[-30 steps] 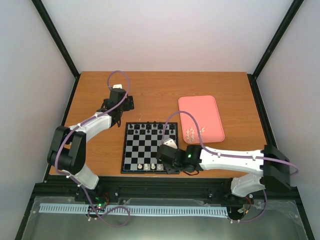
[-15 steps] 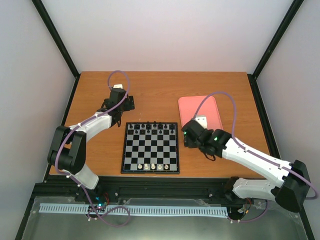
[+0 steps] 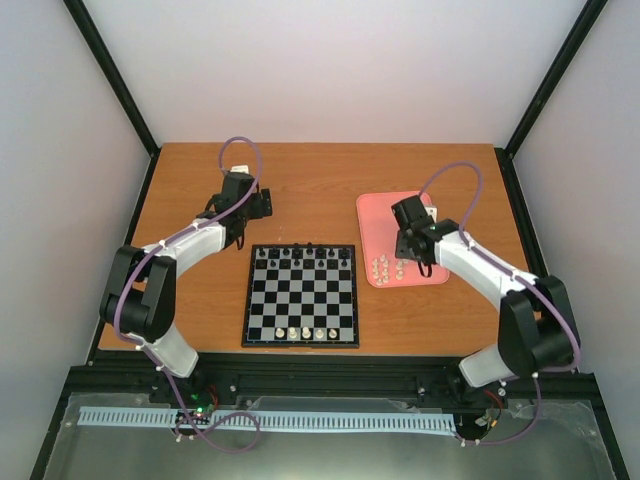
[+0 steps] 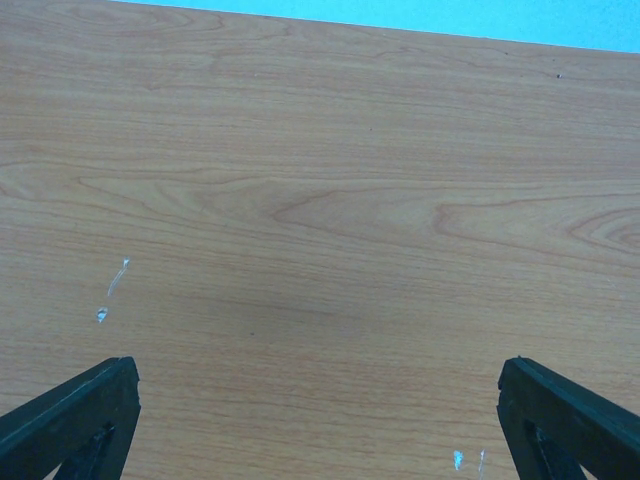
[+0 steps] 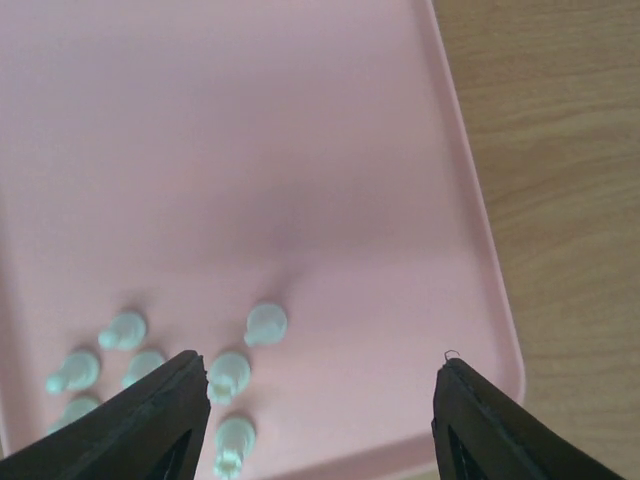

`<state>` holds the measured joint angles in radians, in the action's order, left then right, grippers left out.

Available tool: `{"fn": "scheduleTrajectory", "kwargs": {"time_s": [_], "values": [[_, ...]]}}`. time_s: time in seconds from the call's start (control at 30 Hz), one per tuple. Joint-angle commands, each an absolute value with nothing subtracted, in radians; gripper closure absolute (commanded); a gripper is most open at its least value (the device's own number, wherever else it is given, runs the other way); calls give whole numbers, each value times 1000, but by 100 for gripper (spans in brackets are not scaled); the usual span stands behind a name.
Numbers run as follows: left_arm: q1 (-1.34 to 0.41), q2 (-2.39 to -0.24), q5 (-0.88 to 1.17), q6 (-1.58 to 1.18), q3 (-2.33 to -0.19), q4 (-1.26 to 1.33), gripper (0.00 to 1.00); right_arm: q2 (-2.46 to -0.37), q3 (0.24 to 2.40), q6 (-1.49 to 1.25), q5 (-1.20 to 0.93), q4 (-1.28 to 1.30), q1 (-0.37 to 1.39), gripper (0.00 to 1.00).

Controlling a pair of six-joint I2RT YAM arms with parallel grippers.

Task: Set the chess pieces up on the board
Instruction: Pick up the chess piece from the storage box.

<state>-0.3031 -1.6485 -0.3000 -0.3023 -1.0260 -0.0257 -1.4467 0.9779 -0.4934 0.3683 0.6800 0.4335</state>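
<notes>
- Right gripper (image 5: 315,425): jaws apart with nothing between them. It hangs low over the near part of the tray (image 5: 250,150).
- Its left finger (image 5: 150,420) is just beside one of the white pieces (image 5: 228,372), but whether they touch cannot be told. Its right finger stands over bare pink near the tray's right rim.
- The loose white pieces lie in a small cluster on the near left part of the tray. Most are standing upright, and most are to the left of the open jaws.
- Left gripper (image 4: 320,430): jaws spread wide and holding nothing. It is over bare wood of the table (image 4: 320,200), beyond the board's far left corner.
- The board (image 3: 300,295) lies flat between the two arms at the middle of the table, just left of the tray and apart from it.
- A few white pieces (image 3: 300,333) stand in a row on the board's near rank.
- Black pieces (image 3: 300,250) line its far edge, and the squares between the two rows are bare.
- The right arm reaches in over the tray from the right, and the left arm curves up along the board's left side.
</notes>
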Motion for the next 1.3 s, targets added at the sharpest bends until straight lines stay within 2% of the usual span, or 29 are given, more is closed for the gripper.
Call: {"fn": "scheduleTrajectory", "kwargs": {"time_s": [0.0, 0.17, 0.27, 0.3, 0.4, 0.6, 1.13, 1.27], "values": [[-305, -1662, -276, -285, -1070, -40, 0, -1525, 1046, -446, 283, 585, 384, 31], [-305, -1664, -274, -283, -1068, -41, 0, -1604, 1073, -440, 249, 563, 379, 33], [-305, -1657, -275, -281, -1063, -38, 0, -1643, 1074, -441, 233, 555, 368, 58], [-306, -1657, -276, -280, -1063, -39, 0, -1654, 1074, -439, 227, 555, 365, 59], [-305, -1658, -280, -276, -1063, -40, 0, -1664, 1065, -439, 223, 552, 361, 59], [-305, -1662, -278, -275, -1065, -39, 0, -1648, 1040, -436, 206, 549, 355, 50], [-305, -1666, -292, -272, -1059, -37, 0, -1673, 1001, -437, 184, 520, 342, 59], [-305, -1667, -291, -272, -1057, -36, 0, -1651, 985, -441, 187, 517, 341, 59]]}}
